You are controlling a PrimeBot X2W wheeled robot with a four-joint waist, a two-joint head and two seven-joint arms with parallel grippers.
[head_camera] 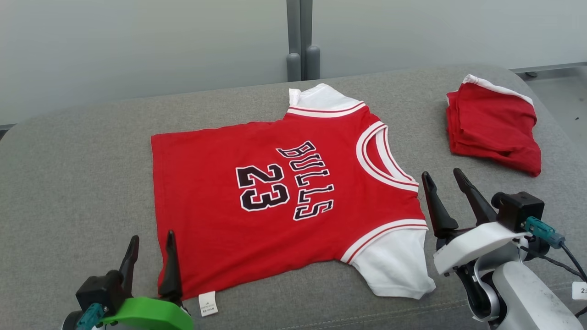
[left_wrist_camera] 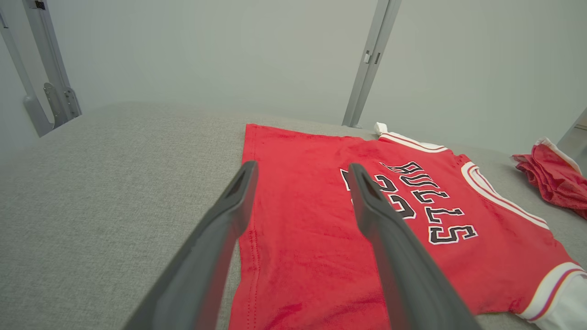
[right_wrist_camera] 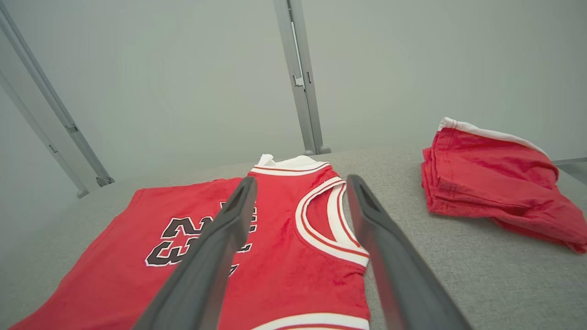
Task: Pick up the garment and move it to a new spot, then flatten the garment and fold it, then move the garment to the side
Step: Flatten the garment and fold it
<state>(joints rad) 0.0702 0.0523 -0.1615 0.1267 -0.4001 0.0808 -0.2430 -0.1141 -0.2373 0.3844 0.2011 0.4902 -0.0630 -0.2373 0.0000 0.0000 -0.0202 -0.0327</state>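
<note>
The garment [head_camera: 215,224] is a red shirt with white sleeves and black "BULLS 23" lettering, spread flat on the grey padded table [head_camera: 69,183], collar toward the right. The left wrist view shows the same garment [left_wrist_camera: 312,238], and the right wrist view shows the garment [right_wrist_camera: 284,275] too. My left gripper [head_camera: 152,239] stands open at the shirt's near hem corner, above it, holding nothing. In its own view the left gripper [left_wrist_camera: 302,169] has the hem edge between its fingers' lines. My right gripper [head_camera: 444,176] is open beside the collar, empty; the right gripper [right_wrist_camera: 300,183] points over the neckline.
A folded red piece of clothing [head_camera: 495,123] with white trim lies at the table's far right. A grey post [head_camera: 300,41] and pale wall panels stand behind the table. Bare grey table surface extends to the left of the shirt.
</note>
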